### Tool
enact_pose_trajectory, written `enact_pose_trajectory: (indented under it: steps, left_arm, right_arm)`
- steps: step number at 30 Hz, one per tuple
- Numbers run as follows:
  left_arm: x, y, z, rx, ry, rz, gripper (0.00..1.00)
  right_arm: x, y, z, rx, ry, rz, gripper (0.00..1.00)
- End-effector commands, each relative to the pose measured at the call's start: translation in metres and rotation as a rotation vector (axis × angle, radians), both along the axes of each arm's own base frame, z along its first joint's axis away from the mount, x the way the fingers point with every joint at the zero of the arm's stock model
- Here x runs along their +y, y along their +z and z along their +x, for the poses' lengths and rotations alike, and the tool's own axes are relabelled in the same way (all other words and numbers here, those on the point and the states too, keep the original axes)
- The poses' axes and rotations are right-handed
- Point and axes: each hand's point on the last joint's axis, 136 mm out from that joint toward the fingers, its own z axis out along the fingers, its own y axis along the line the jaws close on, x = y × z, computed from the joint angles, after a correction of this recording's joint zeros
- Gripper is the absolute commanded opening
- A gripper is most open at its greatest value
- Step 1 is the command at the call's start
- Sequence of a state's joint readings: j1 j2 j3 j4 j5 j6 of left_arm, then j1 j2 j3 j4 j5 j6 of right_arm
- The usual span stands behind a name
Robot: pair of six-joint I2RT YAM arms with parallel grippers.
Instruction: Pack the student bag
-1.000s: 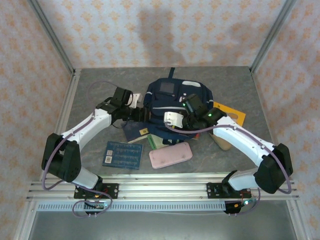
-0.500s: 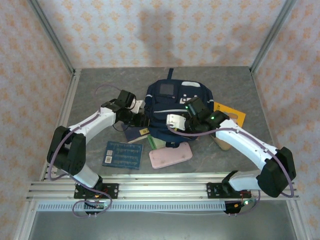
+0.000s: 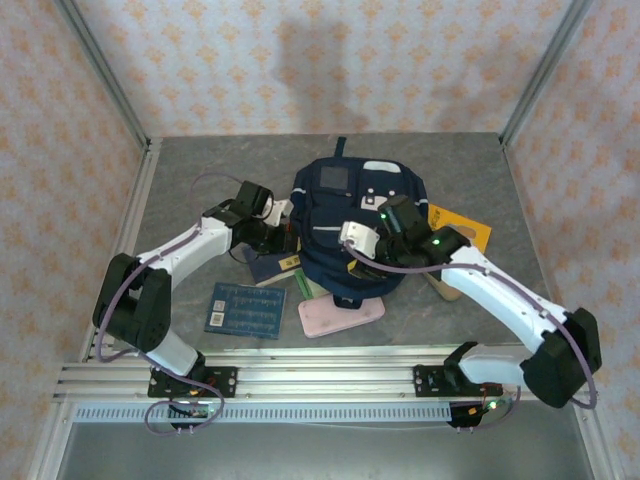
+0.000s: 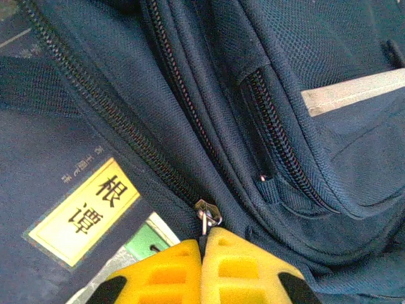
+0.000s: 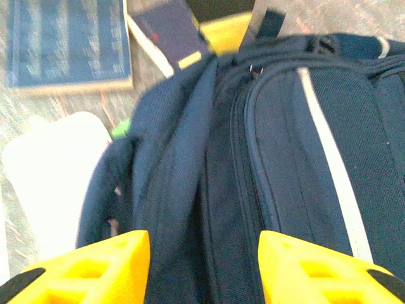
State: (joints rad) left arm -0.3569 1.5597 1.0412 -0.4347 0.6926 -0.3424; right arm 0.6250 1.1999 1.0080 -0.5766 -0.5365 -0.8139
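The student bag [image 3: 365, 200] is seen lying in the middle of the grey table [image 3: 190, 170] in the top view, its front pocket turned up and its handle loop pointing to the lower edge of the frame. At the bag's left edge the left gripper [image 4: 202, 244] is found with its yellow fingers pressed together; a small metal zipper pull [image 4: 207, 215] is pinched between their tips at the lower centre of the left wrist view, where a line of zipper teeth runs up to the upper left. A dark book with a yellow label [image 4: 85, 212] is seen under the bag at the lower left of that view. The right gripper [image 5: 204, 244] is set over the lower part of the bag with its fingers held wide apart, and a bunched fold of navy fabric is seen between them; whether the pads press on it cannot be told. A pink pencil case [image 3: 342, 312] lies just below the bag, a blue printed booklet [image 3: 246, 308] lies to the lower left of it, and an orange flat item [image 3: 462, 228] shows at the bag's right side.
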Motion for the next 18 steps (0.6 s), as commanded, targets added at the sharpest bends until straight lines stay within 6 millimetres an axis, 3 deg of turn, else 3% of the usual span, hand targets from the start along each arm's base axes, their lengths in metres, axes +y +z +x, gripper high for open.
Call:
enact_pose_trajectory:
  steps: [1, 4, 6, 12, 18]
  left_arm:
    - [-0.016, 0.042, 0.004, -0.111, -0.002, -0.102, 0.00]
    - [-0.024, 0.058, 0.003, -0.151, -0.005, -0.122, 0.00]
    - [-0.030, 0.067, 0.001, -0.173, -0.011, -0.133, 0.00]
    - [-0.048, 0.082, -0.005, -0.208, -0.036, -0.163, 0.00]
    - [-0.049, 0.078, -0.009, -0.204, -0.035, -0.154, 0.00]
  right_arm:
    - [0.016, 0.066, -0.011, 0.054, -0.065, 0.260, 0.49]
    - [0.010, 0.089, -0.001, 0.074, -0.235, 0.360, 0.46]
    - [0.006, 0.092, 0.002, 0.066, -0.280, 0.366, 0.43]
    - [0.014, 0.054, 0.006, 0.137, -0.300, 0.204, 0.44]
    - [0.029, 0.020, 0.021, 0.194, -0.304, 0.095, 0.43]
